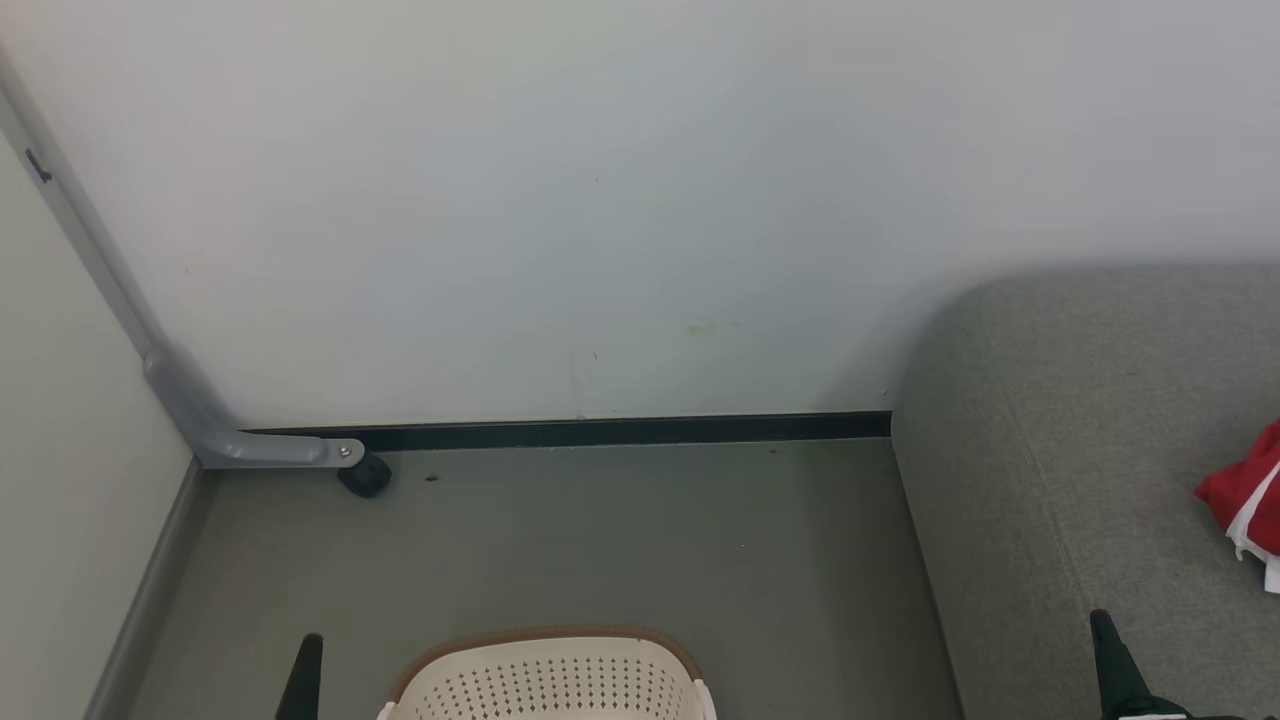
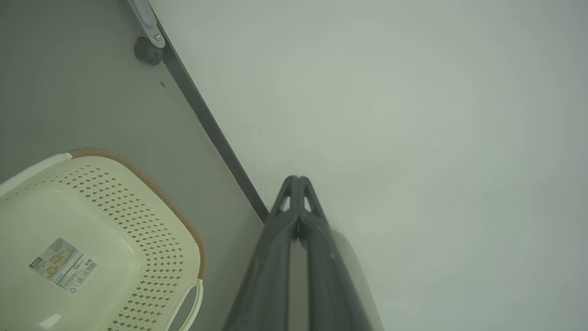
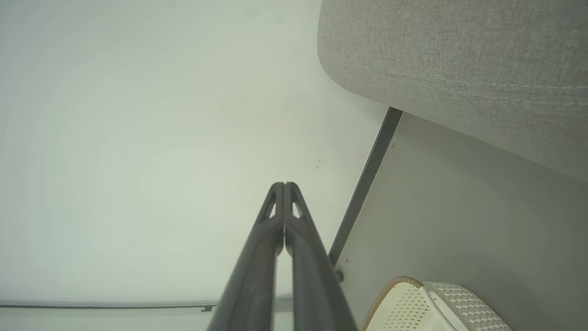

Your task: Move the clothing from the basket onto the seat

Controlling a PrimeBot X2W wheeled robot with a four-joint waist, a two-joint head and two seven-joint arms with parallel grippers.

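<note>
Clothing, lying crumpled on the grey seat at the right edge of my head view, well apart from the basket. I judge it light, limp and not fragile, likely to drape and trail. A pinch on a raised fold should hold best. It is bright red fabric with a white panel along its lower edge. Left fingers and right fingers are pressed together, holding nothing. The basket bottom is bare but for a sticker.

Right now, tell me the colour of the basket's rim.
Brown rim on the cream-white basket; the left wrist view shows it best.
</note>
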